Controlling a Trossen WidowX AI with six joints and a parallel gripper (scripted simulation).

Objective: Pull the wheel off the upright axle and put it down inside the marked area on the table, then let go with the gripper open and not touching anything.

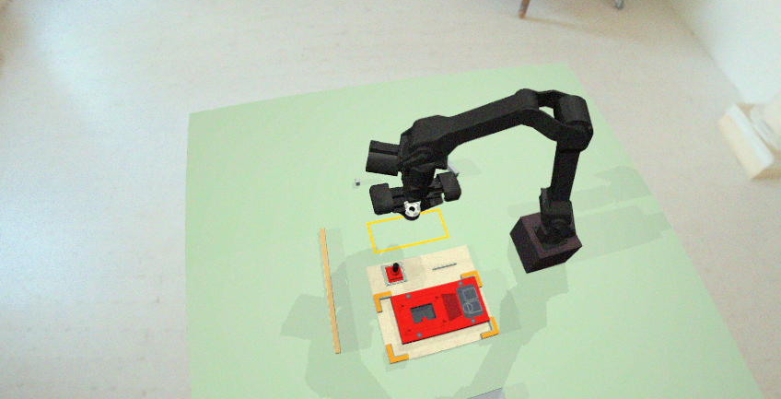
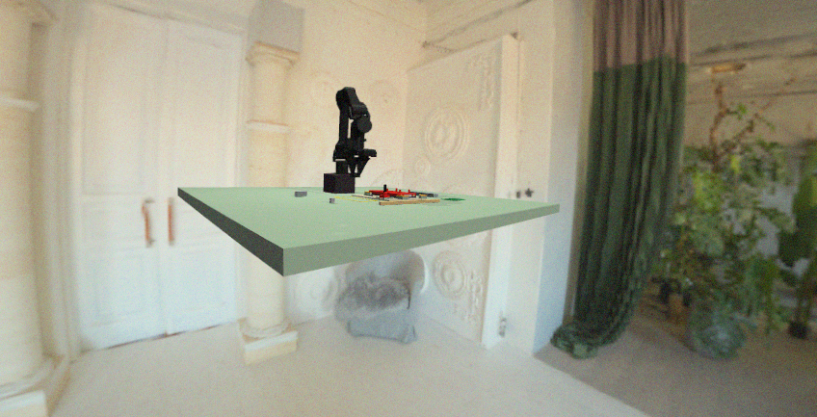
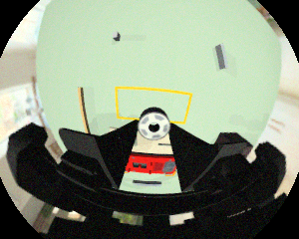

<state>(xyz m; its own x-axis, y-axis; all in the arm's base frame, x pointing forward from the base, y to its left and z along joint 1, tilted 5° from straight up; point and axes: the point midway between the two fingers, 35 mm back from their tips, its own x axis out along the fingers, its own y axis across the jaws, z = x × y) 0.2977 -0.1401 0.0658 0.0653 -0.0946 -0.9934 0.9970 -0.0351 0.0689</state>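
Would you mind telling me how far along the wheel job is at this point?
Done: the small silver wheel is off the black upright axle, which stands bare on its red base. In hand: the black tool is shut on the wheel, held above the table near the far edge of the yellow-outlined rectangle. Left: lower it inside the rectangle, open, and back away.

Matte black arm (image 1: 493, 115) of blocky rounded links, on a dark cube base (image 1: 545, 244); black end effector (image 1: 412, 209).
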